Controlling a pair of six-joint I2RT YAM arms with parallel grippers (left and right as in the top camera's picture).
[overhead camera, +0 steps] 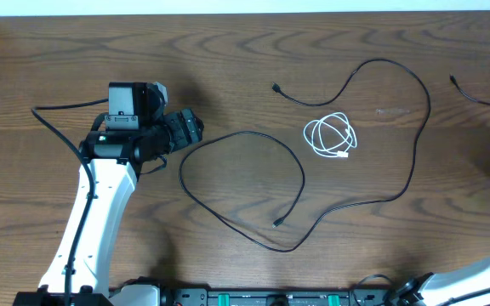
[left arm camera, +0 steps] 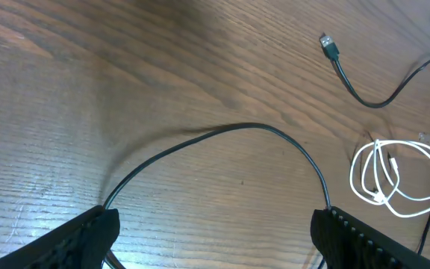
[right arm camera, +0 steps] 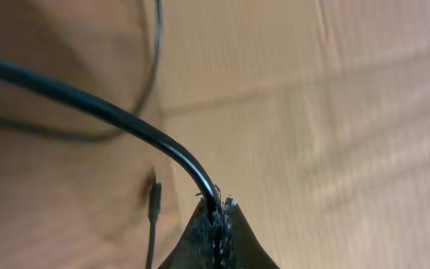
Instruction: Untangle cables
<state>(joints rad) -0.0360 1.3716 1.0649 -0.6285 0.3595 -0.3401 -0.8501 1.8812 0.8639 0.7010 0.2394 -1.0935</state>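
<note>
A long black cable [overhead camera: 415, 149] winds across the table from a plug [overhead camera: 276, 87] at the top, round a wide loop [overhead camera: 228, 136], to its other plug [overhead camera: 277, 223]. A small coiled white cable [overhead camera: 330, 136] lies apart inside its right bend. My left gripper [overhead camera: 196, 127] hovers at the loop's left side, open, with nothing between its fingers [left arm camera: 88, 235]; the loop [left arm camera: 245, 125] and the white coil [left arm camera: 398, 179] lie ahead of it. My right gripper [right arm camera: 217, 205] is shut on a black cable [right arm camera: 125, 123]; it is outside the overhead view.
A further black cable stretch [overhead camera: 483, 100] with a plug end [overhead camera: 453, 80] runs off the table's right edge. A small plug [right arm camera: 154, 202] lies below the right gripper. The right arm's white link [overhead camera: 475, 276] enters at bottom right. The left arm [overhead camera: 100, 204] covers the left side.
</note>
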